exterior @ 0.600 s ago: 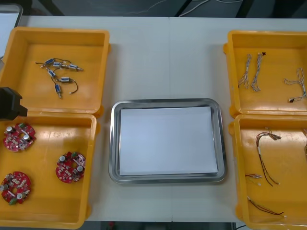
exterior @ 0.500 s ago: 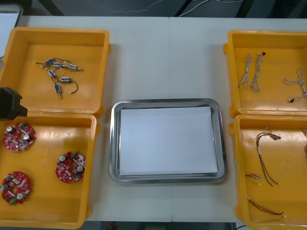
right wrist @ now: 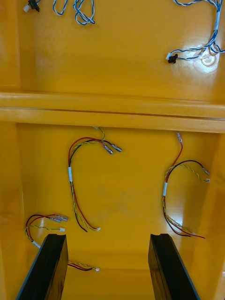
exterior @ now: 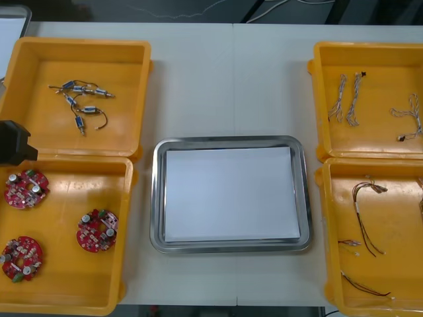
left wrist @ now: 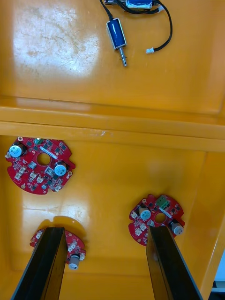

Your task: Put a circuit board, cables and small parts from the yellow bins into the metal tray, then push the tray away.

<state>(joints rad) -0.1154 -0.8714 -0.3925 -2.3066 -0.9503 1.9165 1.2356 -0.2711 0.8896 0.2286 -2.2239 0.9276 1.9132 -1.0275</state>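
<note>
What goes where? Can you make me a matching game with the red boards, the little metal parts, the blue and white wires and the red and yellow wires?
Things
1. round red circuit boards
2. small metal parts
3. blue and white cables
4. red and yellow cables

Places
A. far yellow bin on the right
B. near yellow bin on the left
C. near yellow bin on the right
D. far yellow bin on the left

Pairs: 1-B, 2-D, 3-A, 4-C

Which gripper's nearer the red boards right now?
Left. The left gripper hangs open right over the circuit boards; the right gripper is on the other side of the metal tray, open over the red and yellow cables.
</note>
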